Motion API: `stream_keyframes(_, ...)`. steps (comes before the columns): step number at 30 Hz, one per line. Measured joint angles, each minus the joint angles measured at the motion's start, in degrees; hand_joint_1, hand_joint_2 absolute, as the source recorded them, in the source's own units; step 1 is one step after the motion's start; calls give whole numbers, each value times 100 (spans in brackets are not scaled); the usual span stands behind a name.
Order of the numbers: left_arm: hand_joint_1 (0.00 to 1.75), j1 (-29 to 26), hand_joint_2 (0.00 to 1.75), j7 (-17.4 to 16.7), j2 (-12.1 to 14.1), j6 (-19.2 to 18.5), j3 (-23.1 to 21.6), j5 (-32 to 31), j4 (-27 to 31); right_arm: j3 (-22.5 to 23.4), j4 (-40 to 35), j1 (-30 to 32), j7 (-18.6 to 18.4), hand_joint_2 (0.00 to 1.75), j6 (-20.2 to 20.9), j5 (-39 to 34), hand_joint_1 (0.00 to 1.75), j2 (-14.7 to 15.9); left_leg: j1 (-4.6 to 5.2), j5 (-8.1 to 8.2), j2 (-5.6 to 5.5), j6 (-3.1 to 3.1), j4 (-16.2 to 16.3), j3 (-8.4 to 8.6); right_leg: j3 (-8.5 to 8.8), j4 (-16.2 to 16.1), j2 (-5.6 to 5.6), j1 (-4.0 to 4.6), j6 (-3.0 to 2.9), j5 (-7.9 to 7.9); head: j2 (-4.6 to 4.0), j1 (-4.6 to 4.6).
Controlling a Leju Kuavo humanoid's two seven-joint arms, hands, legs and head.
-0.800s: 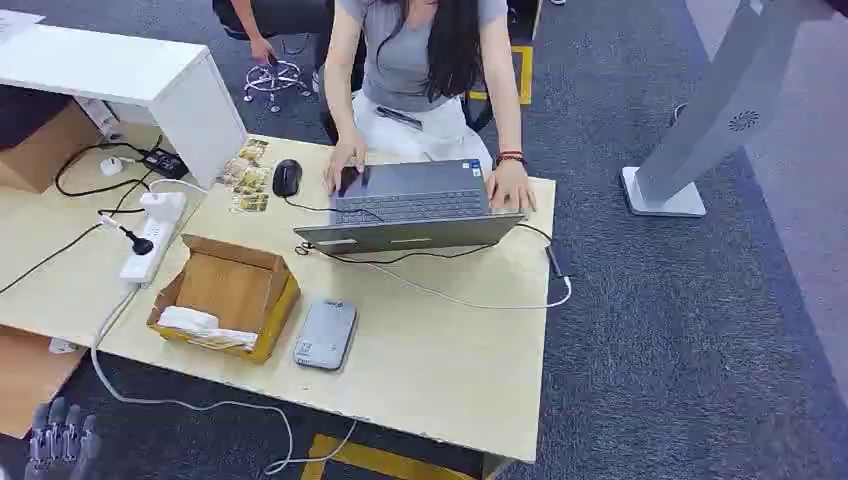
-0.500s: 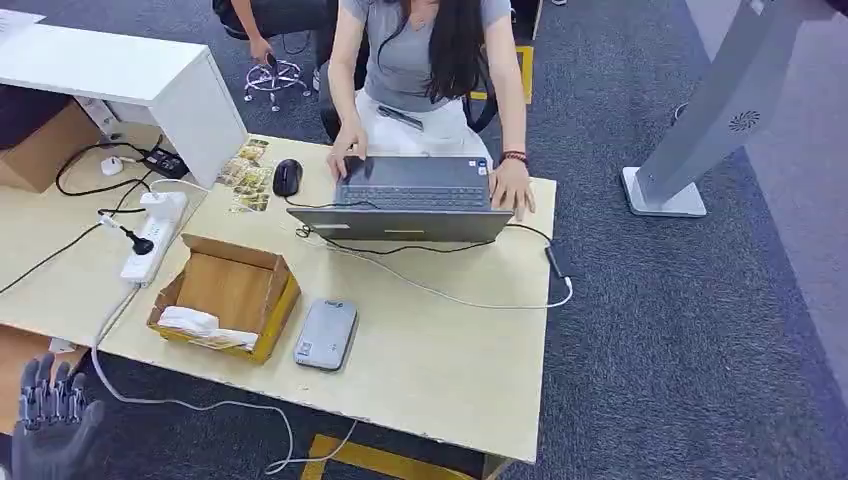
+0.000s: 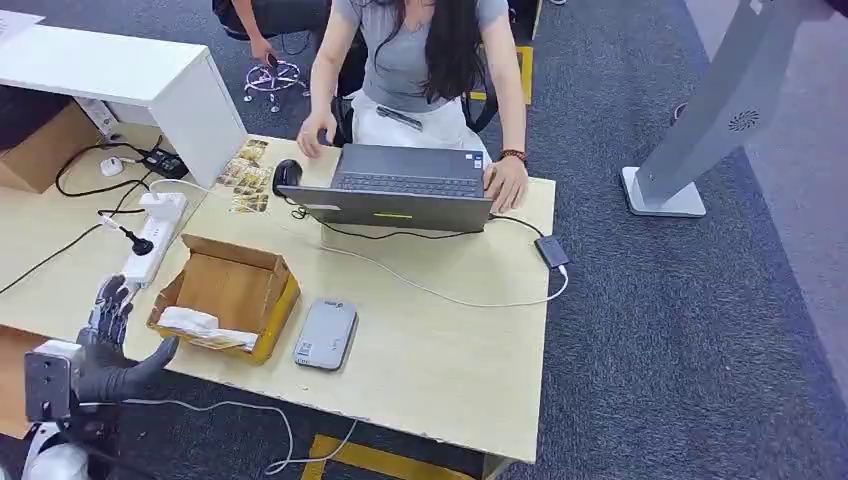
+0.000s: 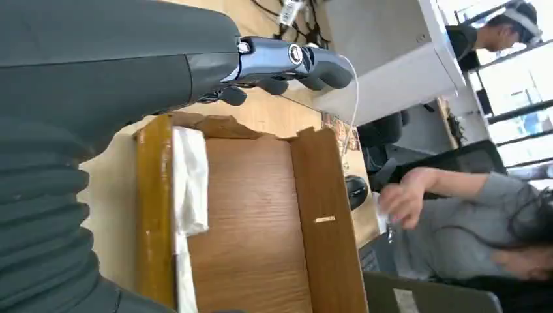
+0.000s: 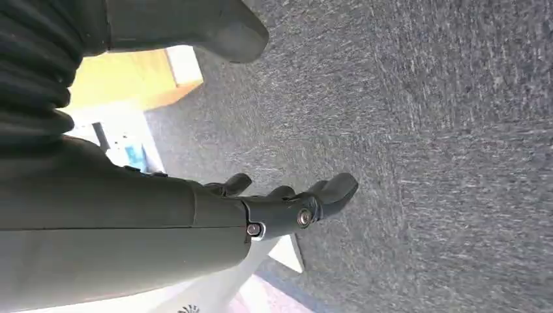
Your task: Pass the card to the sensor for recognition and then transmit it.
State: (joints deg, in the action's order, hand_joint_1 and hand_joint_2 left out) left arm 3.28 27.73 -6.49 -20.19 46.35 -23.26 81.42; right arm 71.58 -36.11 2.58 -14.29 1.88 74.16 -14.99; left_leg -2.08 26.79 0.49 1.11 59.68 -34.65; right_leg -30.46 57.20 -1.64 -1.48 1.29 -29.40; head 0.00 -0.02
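Observation:
An open cardboard box (image 3: 228, 292) stands at the table's near left, with a white card or slip (image 3: 190, 321) lying along its near wall. A flat grey sensor device (image 3: 326, 334) lies just right of the box. My left hand (image 3: 112, 348) is raised at the table's near left edge, beside the box's left wall, fingers spread and holding nothing. In the left wrist view my left hand (image 4: 195, 59) hovers beside the box (image 4: 261, 222) and its white card (image 4: 189, 189). My right hand (image 5: 195, 222) hangs over grey carpet, fingers loosely apart and empty.
A person sits at the far side of the table with a hand on a laptop (image 3: 400, 190). A mouse (image 3: 287, 175), a power strip (image 3: 150, 235) and cables (image 3: 440, 292) lie on the table. A white cabinet (image 3: 130, 80) stands at the left, a kiosk stand (image 3: 690, 140) at the right.
My left hand has risen from below the table edge to beside the box. The person slid the laptop away from me and lifted one hand off it.

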Motion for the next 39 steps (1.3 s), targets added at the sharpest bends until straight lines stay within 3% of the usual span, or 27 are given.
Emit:
stream_keyframes(19, 0, 1146, 175, -1178, 905, 1220, -2164, -2807, 33, -55, -332, -10, 179, 175, 494, 490, 0, -13, 0, -5, 1, 1, 2, 0, 10, 1, 3, 0, -1, 2, 0, 0)
stream_keyframes(39, 0, 2328, 175, -2907, 1956, 2185, -4374, -5633, 35, -273, -686, -17, 422, 175, 1064, 1003, 0, -20, 0, -11, 2, -1, 4, 0, 8, 2, 5, 0, -4, 6, 0, 0)
